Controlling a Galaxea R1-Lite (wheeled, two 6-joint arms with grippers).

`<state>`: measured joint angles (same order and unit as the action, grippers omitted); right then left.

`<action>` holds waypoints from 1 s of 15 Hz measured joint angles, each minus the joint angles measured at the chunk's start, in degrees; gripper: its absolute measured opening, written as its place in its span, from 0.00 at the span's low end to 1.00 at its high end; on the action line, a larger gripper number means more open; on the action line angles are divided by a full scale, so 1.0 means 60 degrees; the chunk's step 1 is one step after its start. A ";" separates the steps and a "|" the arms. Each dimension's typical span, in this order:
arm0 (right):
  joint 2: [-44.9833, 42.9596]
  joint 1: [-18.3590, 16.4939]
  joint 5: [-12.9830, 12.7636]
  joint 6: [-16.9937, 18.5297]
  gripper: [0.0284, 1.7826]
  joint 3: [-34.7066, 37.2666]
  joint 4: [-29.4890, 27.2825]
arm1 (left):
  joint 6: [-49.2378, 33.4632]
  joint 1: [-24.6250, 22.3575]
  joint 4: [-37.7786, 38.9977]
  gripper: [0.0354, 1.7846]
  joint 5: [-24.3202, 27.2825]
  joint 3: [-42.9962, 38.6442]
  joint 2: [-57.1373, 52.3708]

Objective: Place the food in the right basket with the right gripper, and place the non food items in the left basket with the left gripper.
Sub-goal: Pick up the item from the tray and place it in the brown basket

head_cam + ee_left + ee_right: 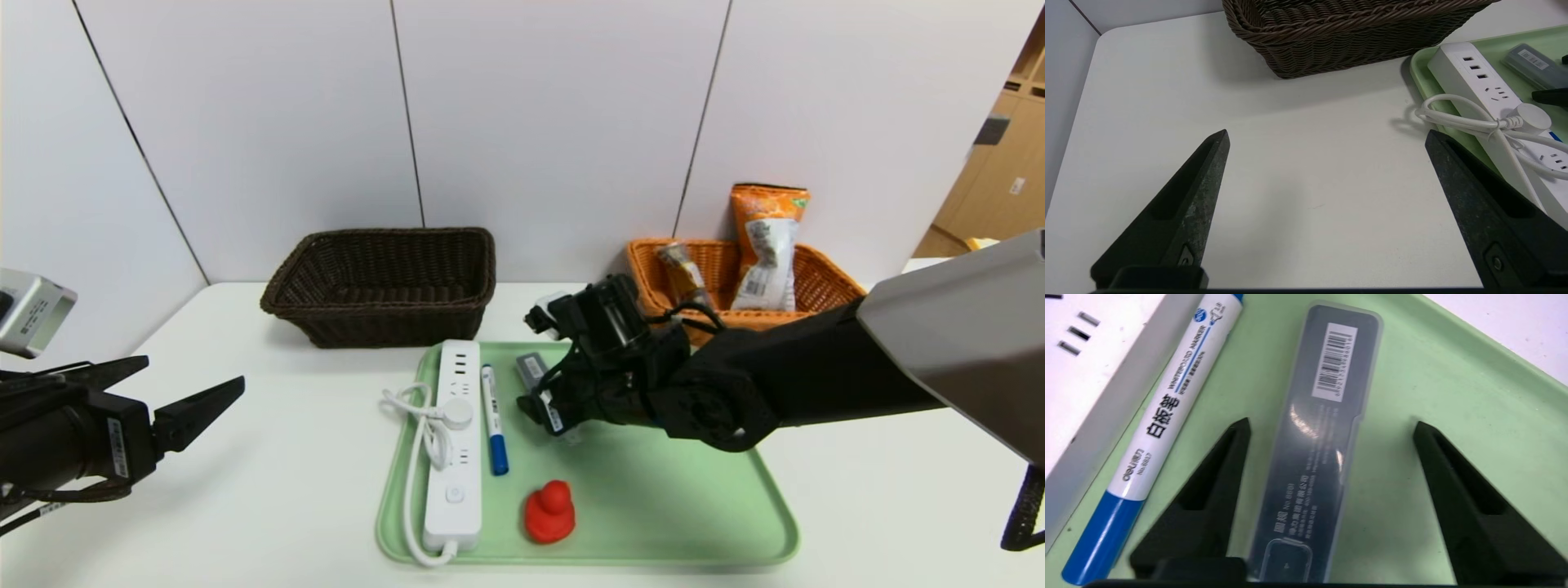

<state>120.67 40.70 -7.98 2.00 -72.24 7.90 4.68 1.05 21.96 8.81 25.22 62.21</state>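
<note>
On the green tray (694, 506), between marker (1163, 412) and bare tray floor, lies the grey plastic case (1314, 433), straddled by the wide-open right end effector (1327, 428); likely light, rigid, slick, best pinched across its narrow sides mid-length; left end effector (1327, 139) hovers open over the surface (1147, 81).

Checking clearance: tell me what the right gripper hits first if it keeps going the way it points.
The right gripper, open, straddles the grey case on the tray; it would probably meet the tray floor first.

Your right gripper (1331, 424) reaches forward and down, jaws spread; your left gripper (1327, 136) idles well above the table, jaws apart.
</note>
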 joint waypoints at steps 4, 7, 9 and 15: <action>-0.0047 -0.0018 -0.0006 0.0000 0.47 0.0028 -0.0069 | 0.0037 0.0000 0.0002 0.94 0.0014 0.0000 -0.0006; -0.0112 -0.0012 -0.0014 -0.0008 0.30 0.0037 -0.0091 | 0.0041 0.0000 0.0000 0.94 0.0008 0.0000 -0.0028; -0.0181 -0.0004 -0.0051 -0.0045 0.30 0.0037 0.0051 | 0.0014 0.0000 -0.0008 0.94 0.0004 -0.0028 -0.0065; -0.0896 0.0221 0.0022 -0.0855 0.30 -0.0307 0.2712 | -0.0008 0.0000 -0.0004 0.94 0.0008 -0.0112 -0.0183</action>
<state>115.30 42.03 -7.85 -3.13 -74.08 24.17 4.63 1.05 21.93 8.86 24.55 61.11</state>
